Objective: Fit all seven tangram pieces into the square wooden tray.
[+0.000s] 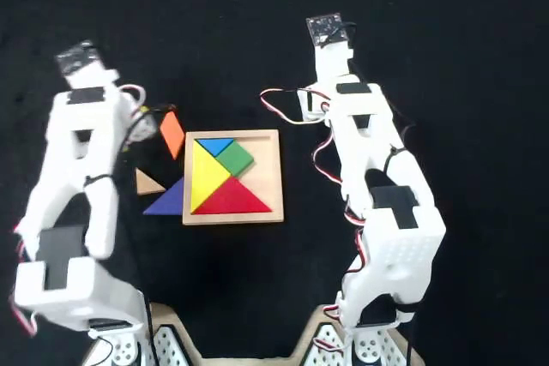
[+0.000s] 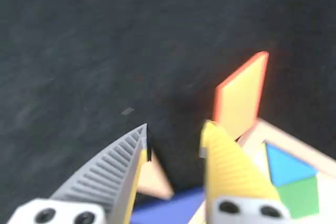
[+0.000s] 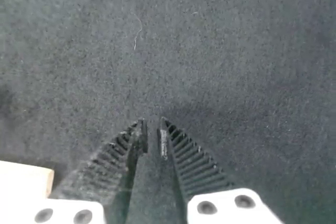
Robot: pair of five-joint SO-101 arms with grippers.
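The square wooden tray (image 1: 276, 177) holds a light blue triangle (image 1: 214, 146), a green square (image 1: 236, 159), a yellow triangle (image 1: 204, 179) and a red triangle (image 1: 233, 198). Left of the tray lie an orange parallelogram (image 1: 171, 133), a small tan triangle (image 1: 147, 182) and a dark blue triangle (image 1: 167, 200). My left gripper (image 2: 176, 135) is open just beside the orange parallelogram (image 2: 241, 95), which lies flat by the tray's corner. The tan triangle (image 2: 152, 179) and dark blue triangle (image 2: 168, 208) lie under its fingers. My right gripper (image 3: 150, 137) is shut on nothing over bare cloth.
Black cloth covers the whole table. The right arm (image 1: 364, 135) stands to the right of the tray, whose corner (image 3: 23, 179) is near its gripper. The left arm (image 1: 77, 152) stands to the tray's left. The arm bases sit at the front edge.
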